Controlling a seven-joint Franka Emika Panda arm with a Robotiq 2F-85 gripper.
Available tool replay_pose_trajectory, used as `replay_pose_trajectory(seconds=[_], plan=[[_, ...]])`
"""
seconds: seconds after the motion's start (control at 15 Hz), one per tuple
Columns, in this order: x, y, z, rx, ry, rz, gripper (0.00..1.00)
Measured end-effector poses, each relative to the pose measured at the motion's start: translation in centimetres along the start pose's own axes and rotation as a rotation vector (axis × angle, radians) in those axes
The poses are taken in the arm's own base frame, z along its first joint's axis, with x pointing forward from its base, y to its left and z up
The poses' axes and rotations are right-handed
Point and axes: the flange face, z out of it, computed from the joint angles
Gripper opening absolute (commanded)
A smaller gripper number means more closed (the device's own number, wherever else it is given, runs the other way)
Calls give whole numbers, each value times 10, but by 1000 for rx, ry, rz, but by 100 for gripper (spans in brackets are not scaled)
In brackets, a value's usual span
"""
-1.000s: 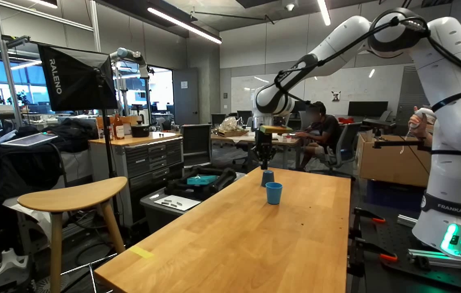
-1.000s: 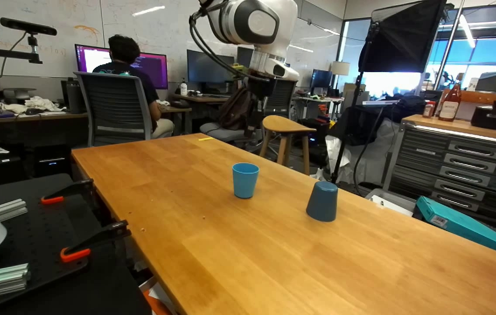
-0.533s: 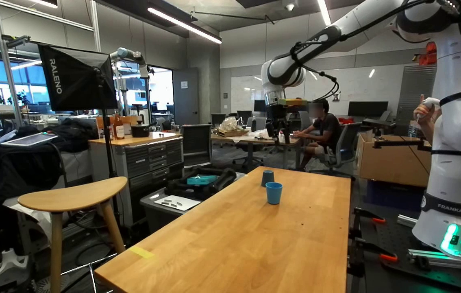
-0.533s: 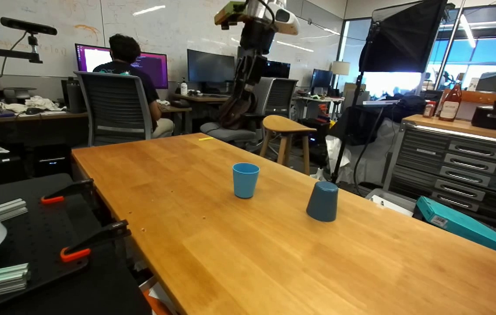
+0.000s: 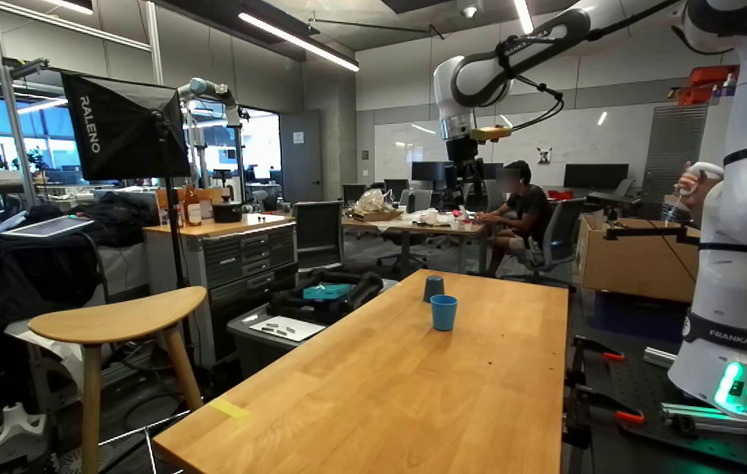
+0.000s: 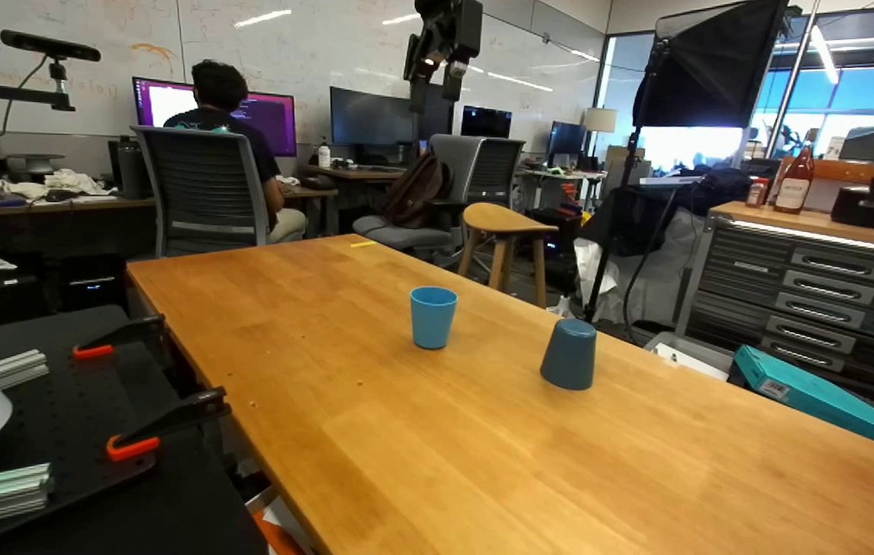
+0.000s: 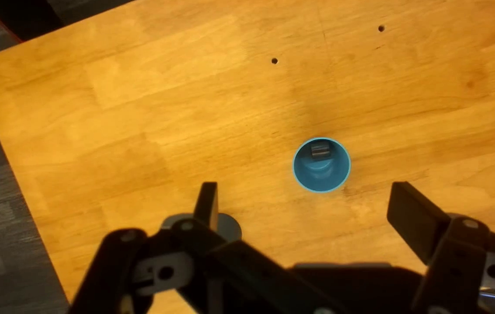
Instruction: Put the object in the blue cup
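The blue cup (image 6: 432,320) stands upright on the light-wood table (image 6: 344,432), and it also shows in an exterior view (image 5: 444,315). Looking down into the cup (image 7: 321,181) in the wrist view, I see a small dark, shiny object (image 7: 320,150) lying inside, by the wall. My gripper (image 7: 305,192) is high over the table with its fingers spread wide and nothing between them. An exterior view also has the gripper (image 6: 435,92) well above cup height, with a gap between the fingertips.
A darker grey-blue cup (image 6: 569,354) stands upside down beside the blue one; in the wrist view a finger partly covers this darker cup (image 7: 231,227). Black clamps (image 6: 175,424) with orange ends sit on the black board beside the table. A wooden stool (image 5: 120,313) and a drawer cabinet (image 5: 242,257) stand beyond the table.
From low over the cups, my gripper has risen well above the table. Its fingers have gone from close together to wide apart. Both cups have stayed in place.
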Motion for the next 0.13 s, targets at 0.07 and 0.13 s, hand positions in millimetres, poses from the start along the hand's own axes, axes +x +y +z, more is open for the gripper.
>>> replay_pose_trajectory(seconds=[0.07,0.13], plan=[[0,0,0,0,-1,0,99],[0,-1,3,-1,-6,-1,100]])
